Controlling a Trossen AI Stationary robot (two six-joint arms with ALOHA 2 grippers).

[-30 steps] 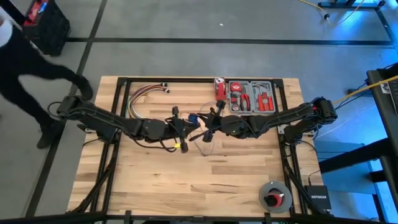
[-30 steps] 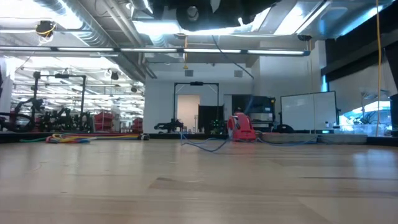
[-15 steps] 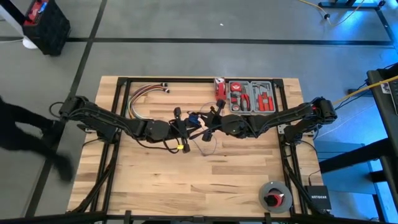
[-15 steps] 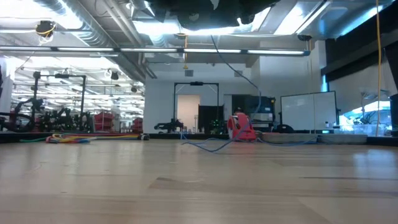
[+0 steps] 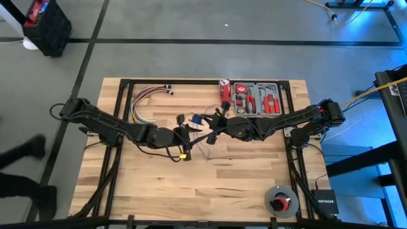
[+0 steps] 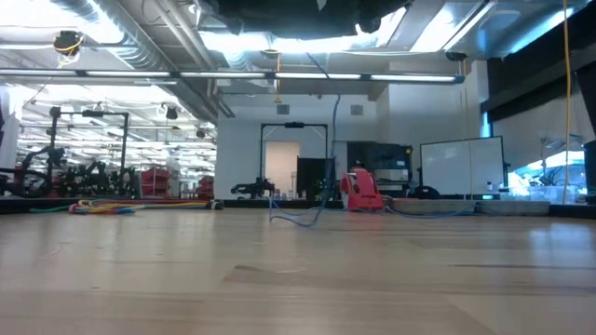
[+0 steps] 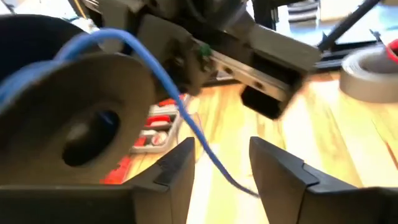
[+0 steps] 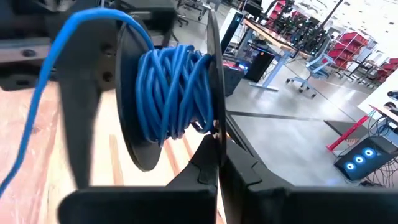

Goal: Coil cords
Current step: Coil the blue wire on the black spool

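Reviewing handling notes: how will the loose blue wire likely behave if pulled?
Probably floppy: the blue wire droops in a curve off the spool. Likely light, being so thin. It may unwind further, since the left hand stands open around it.

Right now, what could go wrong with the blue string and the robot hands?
The left gripper is open, with the blue cord loose between its fingers, so the cord could slip away. The right gripper pinches only the spool rim; the spool might twist free and the windings loosen.
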